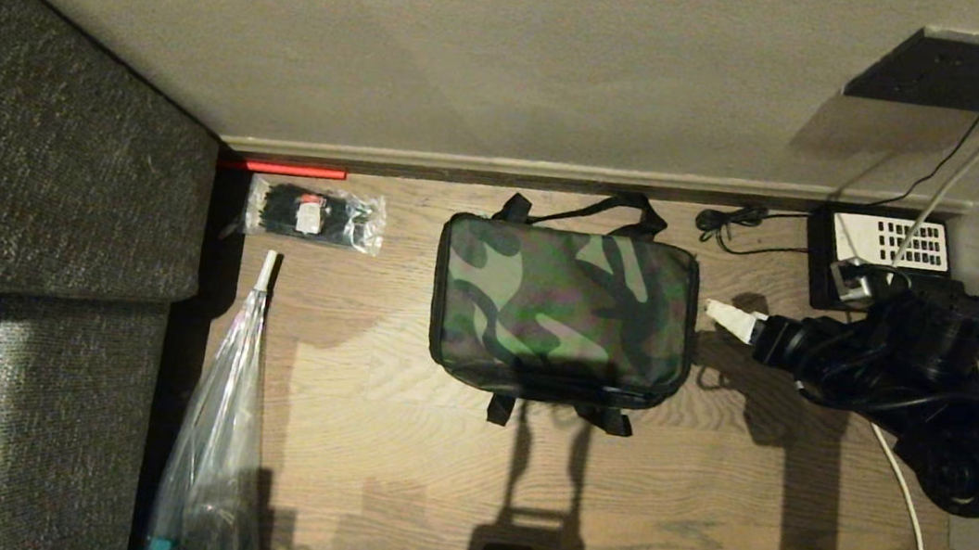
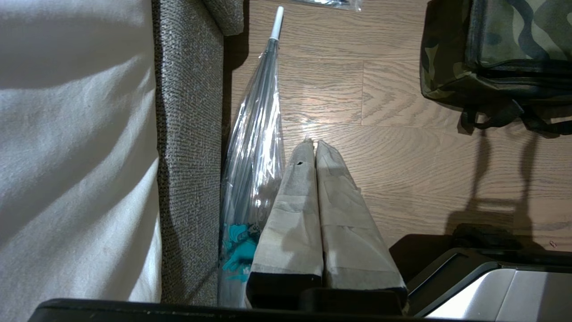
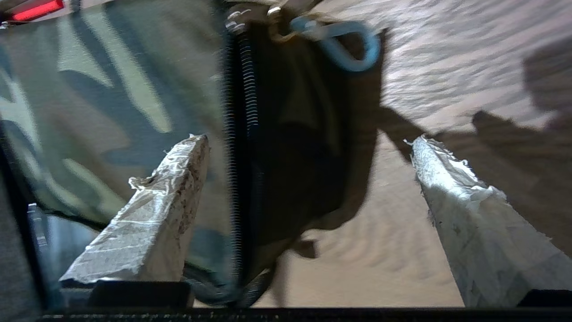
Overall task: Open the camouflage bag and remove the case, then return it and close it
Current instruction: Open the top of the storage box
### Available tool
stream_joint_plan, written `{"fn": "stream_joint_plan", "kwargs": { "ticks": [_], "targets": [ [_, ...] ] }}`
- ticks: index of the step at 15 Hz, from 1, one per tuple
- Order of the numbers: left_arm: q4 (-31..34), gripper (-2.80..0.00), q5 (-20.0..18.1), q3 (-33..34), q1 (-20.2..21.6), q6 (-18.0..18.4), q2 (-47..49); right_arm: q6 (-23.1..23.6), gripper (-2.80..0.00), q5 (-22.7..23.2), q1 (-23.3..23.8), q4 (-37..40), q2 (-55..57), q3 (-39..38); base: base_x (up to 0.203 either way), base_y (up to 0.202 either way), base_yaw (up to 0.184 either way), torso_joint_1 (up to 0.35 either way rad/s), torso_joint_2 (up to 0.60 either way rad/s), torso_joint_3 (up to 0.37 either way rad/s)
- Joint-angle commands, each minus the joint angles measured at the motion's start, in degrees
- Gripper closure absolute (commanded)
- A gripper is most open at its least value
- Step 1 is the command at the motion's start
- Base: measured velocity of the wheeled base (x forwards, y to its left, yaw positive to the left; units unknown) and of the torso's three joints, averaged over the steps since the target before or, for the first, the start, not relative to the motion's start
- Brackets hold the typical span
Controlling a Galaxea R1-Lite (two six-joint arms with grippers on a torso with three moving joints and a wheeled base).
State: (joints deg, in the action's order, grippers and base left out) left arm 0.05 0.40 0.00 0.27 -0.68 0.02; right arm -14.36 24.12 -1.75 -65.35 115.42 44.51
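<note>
1. The camouflage bag [image 1: 562, 312] sat zipped shut on the wood-grain floor [image 1: 704, 507], a boxy soft fabric thing with black trim and strap handles.
2. Its long side ran left to right, parallel to the baseboard [image 1: 558, 174].
3. The right pincer [image 1: 721, 315] hovered just off the bag's right end, taped fingers [image 3: 161, 214] spread wide, holding nothing.
4. The left pincer [image 2: 312, 145] was clenched empty beside a clear plastic umbrella [image 2: 257, 147].

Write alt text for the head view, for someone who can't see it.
A closed camouflage bag sits on a wooden floor, with the robot's right gripper just beside its right end. A packet of black ties and a clear umbrella lie left, by a sofa.
</note>
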Motion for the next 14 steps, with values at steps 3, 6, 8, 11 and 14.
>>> {"fn": "stream_joint_plan", "kwargs": {
  "ticks": [3,6,8,11,14],
  "targets": [
    [-0.04,0.00,0.04,0.18,0.08,-0.02,-0.11,-1.27,-2.80,-3.09,-5.55,0.72,-0.67,0.40,0.000,0.000,0.000,0.000,0.00,0.000],
    [-0.02,0.00,0.04,0.18,0.08,-0.02,-0.11,-1.30,-2.80,-3.20,-8.70,0.62,0.34,1.53,0.000,0.000,0.000,0.000,0.00,0.000],
    [-0.03,0.00,0.04,0.18,0.05,-0.02,-0.11,-1.20,-2.80,-3.20,-10.03,0.45,1.50,2.18,0.000,0.000,0.000,0.000,0.00,0.000],
    [0.04,0.00,0.04,0.18,0.04,-0.02,-0.11,-1.11,-2.80,-3.20,-10.58,0.49,3.47,2.56,0.000,0.000,0.000,0.000,0.00,0.000],
    [0.02,0.00,0.04,0.18,0.08,-0.02,-0.11,-1.25,-2.80,-3.20,-11.39,1.49,3.40,3.21,0.000,0.000,0.000,0.000,0.00,0.000]
  ]
}}
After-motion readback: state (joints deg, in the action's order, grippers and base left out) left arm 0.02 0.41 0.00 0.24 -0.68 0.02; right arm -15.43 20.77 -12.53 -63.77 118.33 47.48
